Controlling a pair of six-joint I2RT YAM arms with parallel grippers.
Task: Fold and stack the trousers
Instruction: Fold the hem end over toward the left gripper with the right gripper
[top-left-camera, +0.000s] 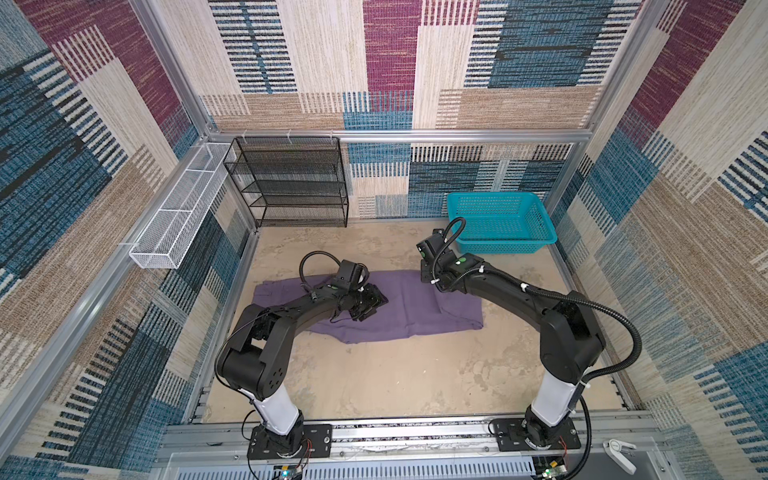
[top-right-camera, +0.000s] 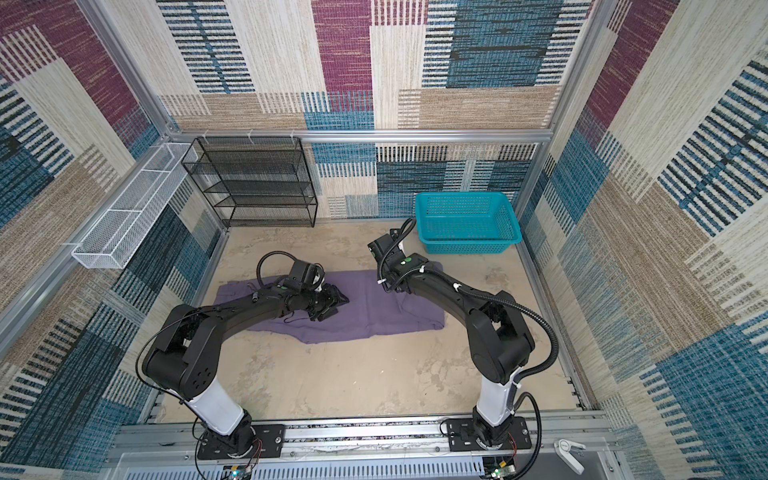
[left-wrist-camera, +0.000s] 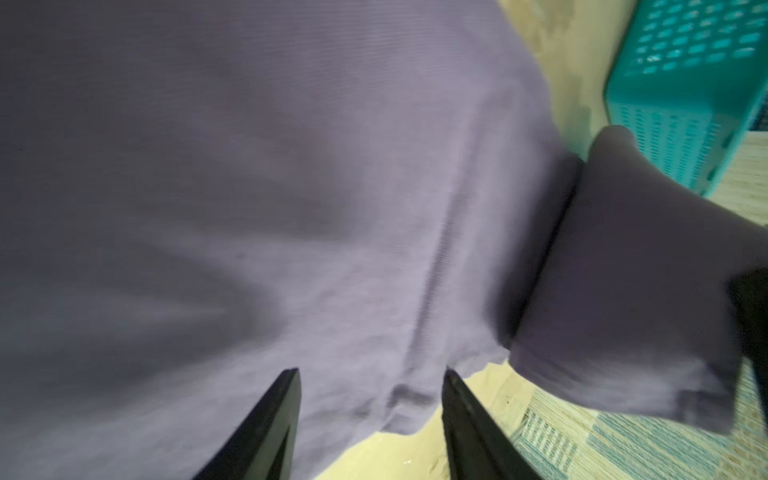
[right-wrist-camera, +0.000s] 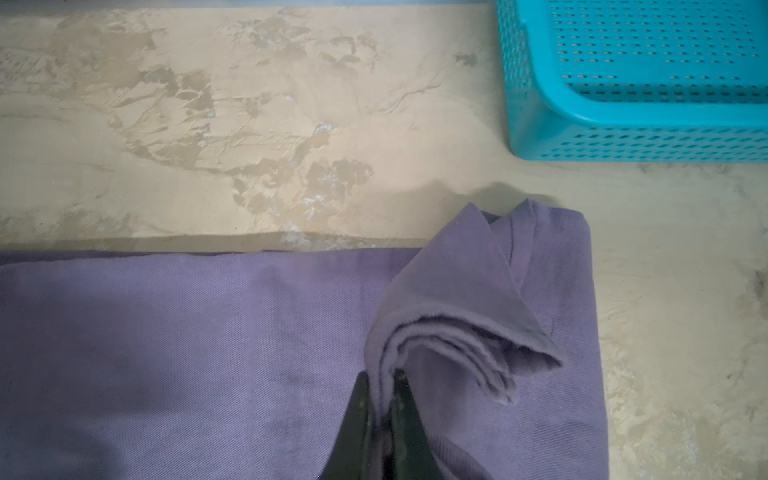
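- Right hand (right-wrist-camera: 383, 386): clenched on the trousers (right-wrist-camera: 208, 353), jaws pinching a bunch of stacked hem edges at the cloth's end nearest the teal basket (right-wrist-camera: 623, 133). The pinched corner stands raised and curls over the flat layer beneath.
- Left hand (left-wrist-camera: 372, 370): released, jaws apart, black fingers (left-wrist-camera: 274, 415) low over the purple cloth close to its edge. I cannot tell whether the tips touch the fabric; that wrist view is blurred.
- From the left wrist camera I see a darker raised fold of the cloth off to one side, with the basket behind it.
- Both top views: the released hand is over the middle of the trousers, pointing toward the right arm. The right wrist sits above the cloth's far right corner and hides the grip from above.
- Trousers lie as a long flat band, left to right, across the middle of the bench (top-left-camera: 395, 382); the left arm crosses their left end.
- Basket: far right corner of the bench, near the cloth but apart from it.
- Black mesh rack (top-left-camera: 291, 183) against the back wall; white mesh tray (top-left-camera: 174, 224) along the left rail.
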